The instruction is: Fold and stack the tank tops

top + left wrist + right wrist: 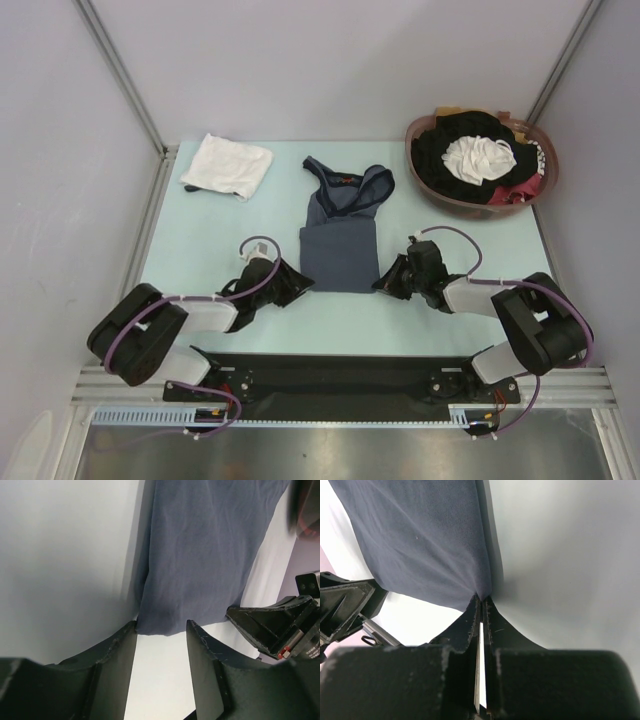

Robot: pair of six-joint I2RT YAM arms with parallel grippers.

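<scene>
Right tool (pixel 481 601) is clamped shut on one hem corner of the slate grey-blue cloth tank top (pixel 340 255), left tool (pixel 160 630) half-open at the other, so I judge we're readying a fold.

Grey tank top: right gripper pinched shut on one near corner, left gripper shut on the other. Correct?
No. The left gripper is open: the left wrist view shows its jaws apart at a corner of the grey tank top. The right gripper is pinched shut as stated.

white tank top (pixel 226 165): 1 | slate tank top (pixel 340 250): 1 | basket (pixel 455 203): 1
</scene>
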